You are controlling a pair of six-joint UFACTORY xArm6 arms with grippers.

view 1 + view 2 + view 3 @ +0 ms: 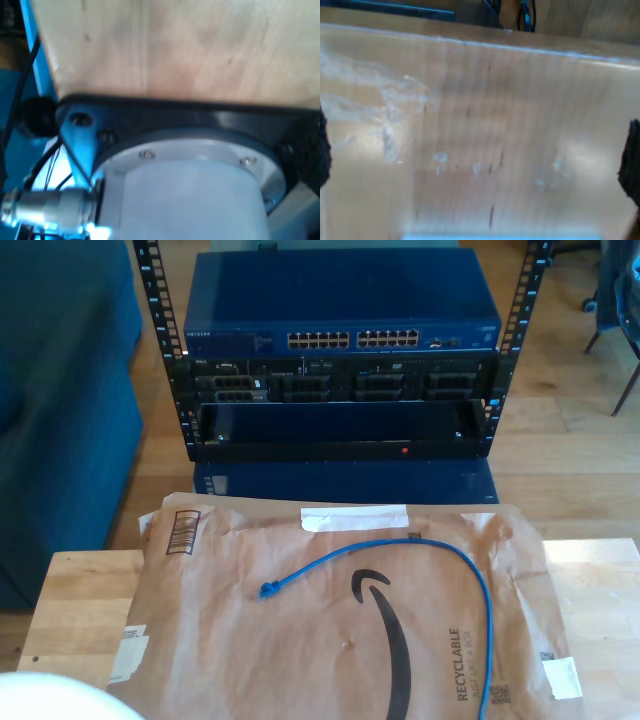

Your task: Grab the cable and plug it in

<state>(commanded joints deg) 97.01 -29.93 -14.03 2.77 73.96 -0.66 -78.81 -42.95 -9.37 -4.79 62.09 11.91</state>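
A large brown paper mailer lies flat across a light wooden table, covering most of it. The mailer carries a black curved arrow logo, the word "RECYCLABLE" printed along its length, a barcode label near the corner at the exterior view's left, and a strip of white tape along its far edge. Beyond the table stands a black equipment rack holding a blue network switch with two rows of ports on its front. Below the switch sits a darker server unit, and under that an open black bay with a small red light. The floor is wood.
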